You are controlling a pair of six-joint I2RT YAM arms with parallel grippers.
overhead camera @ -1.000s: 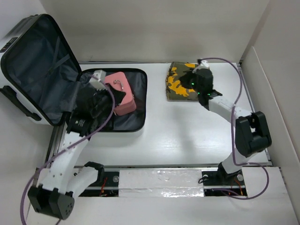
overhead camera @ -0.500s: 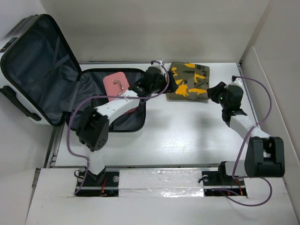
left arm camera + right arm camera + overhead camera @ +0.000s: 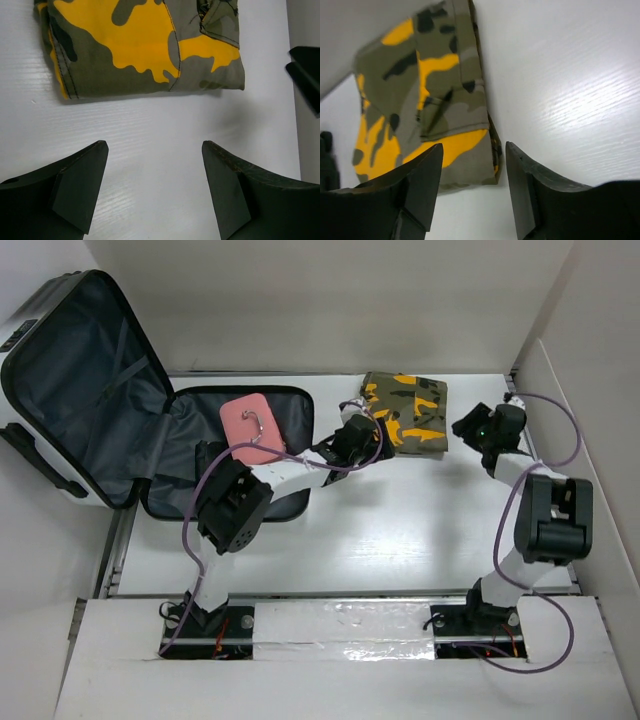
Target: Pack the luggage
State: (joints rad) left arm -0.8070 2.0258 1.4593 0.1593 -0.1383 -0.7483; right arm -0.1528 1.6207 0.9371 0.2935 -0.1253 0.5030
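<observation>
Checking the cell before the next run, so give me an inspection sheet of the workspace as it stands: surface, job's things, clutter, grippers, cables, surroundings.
Surface: white table, no spills seen.
Job's things: luggage lies open at the left, lid raised, with a pink case in its lower half; folded camouflage garment on the table, outside it.
Clutter: nothing seen.
Grippers: left gripper open and empty, facing the garment's left edge, not touching; right gripper open and empty, facing its right edge.
Cables: a purple cable loops along each arm, the left one over the garment's left edge.
Surroundings: white walls on three sides.
</observation>
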